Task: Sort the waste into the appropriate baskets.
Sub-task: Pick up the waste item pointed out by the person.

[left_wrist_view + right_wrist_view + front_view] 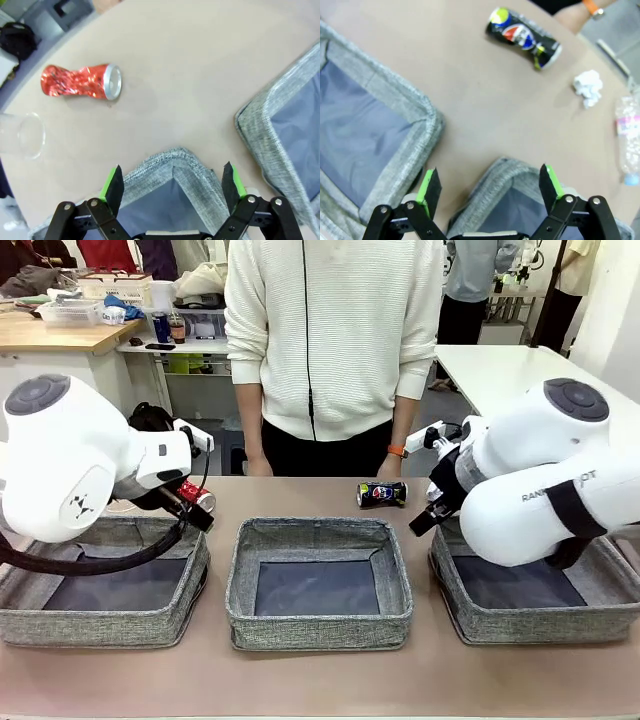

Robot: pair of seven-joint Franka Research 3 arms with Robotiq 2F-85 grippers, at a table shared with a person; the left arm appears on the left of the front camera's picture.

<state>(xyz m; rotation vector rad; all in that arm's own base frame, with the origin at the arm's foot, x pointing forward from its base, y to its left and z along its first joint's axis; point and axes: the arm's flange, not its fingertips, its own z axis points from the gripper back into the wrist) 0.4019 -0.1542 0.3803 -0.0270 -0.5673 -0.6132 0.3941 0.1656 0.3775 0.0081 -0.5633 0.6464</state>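
Three grey woven baskets sit in a row along the near edge of the tabletop (320,685): left basket (100,628), middle basket (318,632), right basket (540,628). Left claw (172,176) is released, jaws spread wide with nothing between them, and hangs over the far inner corner of the left basket (186,161); the middle basket (260,130) lies just beside it. The crushed red can (82,81) lies on its side on the bare tabletop beyond that corner, toward the far left edge (196,495). The clear plastic cup (22,135) lies near the can, close to the tabletop's edge. Right claw (488,175) is likewise released and grasps nothing, hanging over the far inner corner of the right basket (495,172). The crushed dark-blue can (522,37) lies on its side near the far edge (382,494), behind the far right corner of the middle basket. The white paper wad (588,86) lies near it, not touching. The clear plastic bottle (629,132) lies farther toward the right edge. A person (335,340) stands at the far edge, one hand (390,468) just behind the dark-blue can.
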